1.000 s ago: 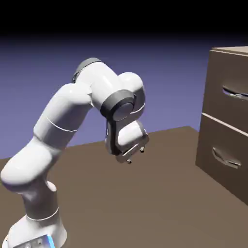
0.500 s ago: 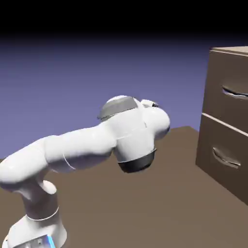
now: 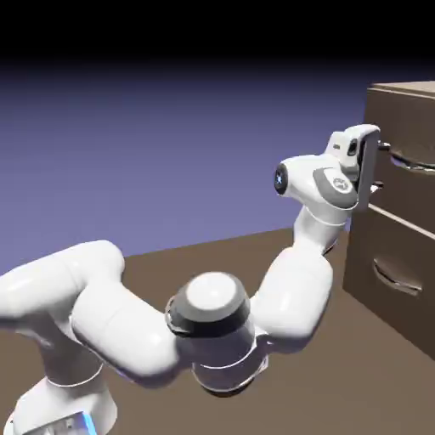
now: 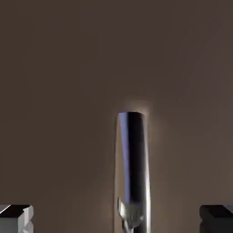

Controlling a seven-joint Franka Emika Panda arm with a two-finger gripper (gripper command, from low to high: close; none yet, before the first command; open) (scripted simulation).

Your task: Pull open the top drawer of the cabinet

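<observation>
Hand view: handle (image 4: 133,168) runs between the two fingertips (image 4: 16,217)
Jaws: spread, gripping nothing
Top drawer (image 3: 408,183): right edge, gripper (image 3: 382,160) at its front

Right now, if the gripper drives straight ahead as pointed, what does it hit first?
Most likely the curved silvery-grey bar handle of the top drawer, which lies between the open gripper fingertips. Exact depth is unclear.

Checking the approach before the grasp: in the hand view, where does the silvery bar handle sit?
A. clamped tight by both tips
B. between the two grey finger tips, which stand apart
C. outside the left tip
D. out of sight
B: the silvery bar handle runs up the brown drawer front between the gripper's spread finger tips, touching neither.
</observation>
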